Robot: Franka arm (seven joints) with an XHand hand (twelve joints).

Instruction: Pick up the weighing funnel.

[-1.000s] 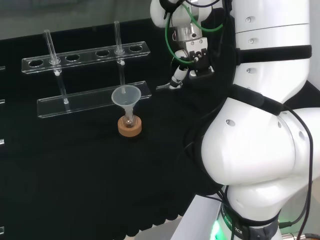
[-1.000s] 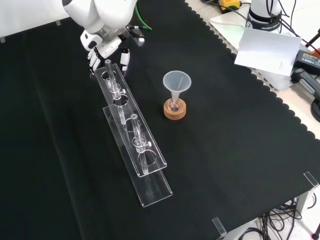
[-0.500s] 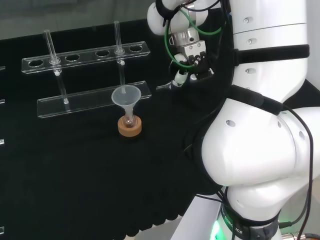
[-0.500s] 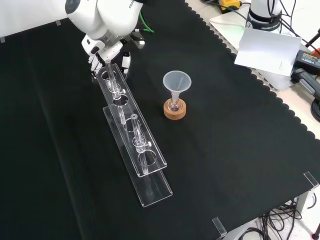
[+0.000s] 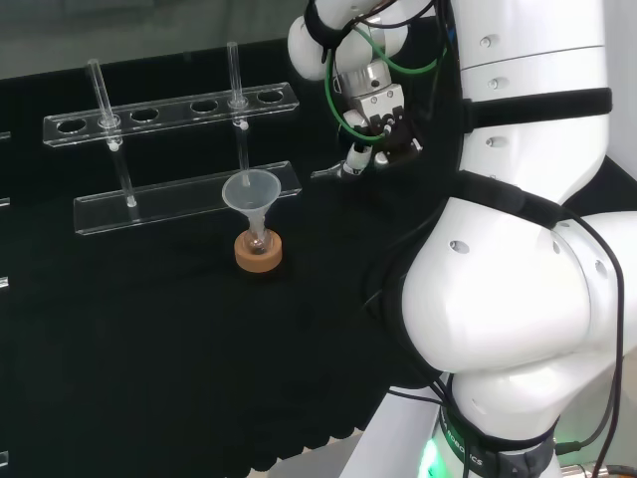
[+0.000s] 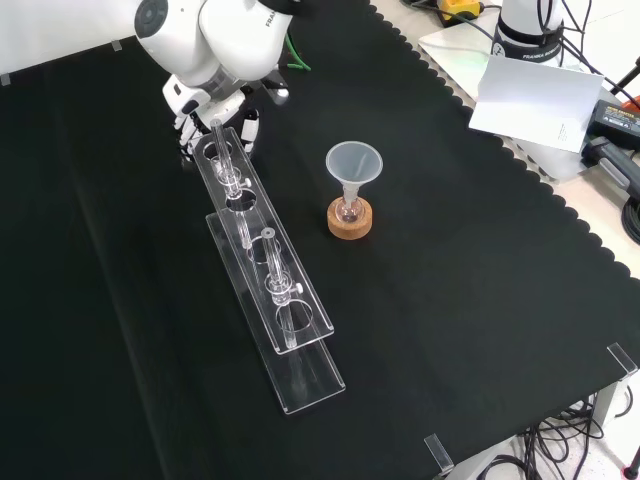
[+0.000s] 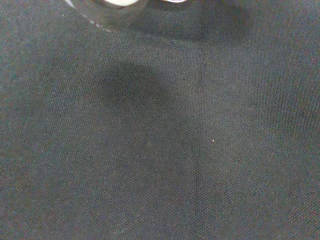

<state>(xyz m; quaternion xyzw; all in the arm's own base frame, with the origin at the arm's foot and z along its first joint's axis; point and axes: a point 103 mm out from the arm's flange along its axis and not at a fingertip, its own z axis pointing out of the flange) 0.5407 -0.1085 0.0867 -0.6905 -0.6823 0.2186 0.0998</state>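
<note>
Franka's hand [image 5: 383, 134] hung low over the black cloth [image 7: 160, 150] at the far right end of the test-tube rack [image 5: 169, 105]. In the front view the hand [image 6: 210, 105] stood just behind that end of the rack [image 6: 265, 265]. I could not tell whether it was released, clenched or already grasping anything.

In the head view the weighing funnel [image 5: 326, 172], a small clear piece, showed just left of the hand's lower edge, between the hand and the end of the rack's bottom plate. Its long axis ran roughly left to right in that view, one end toward the hand. Whether the two touched, or whether the piece rested on the cloth, was not clear.

My judgement: the pickup turned on that short gap leftward, and the rack's end was the nearest obstacle, with a support post [image 5: 234, 70] upright close by. The funnel [image 5: 250, 191], in its small flask [image 5: 259, 237] on a cork ring [image 5: 259, 251], stood well apart, nearer the camera.
</note>
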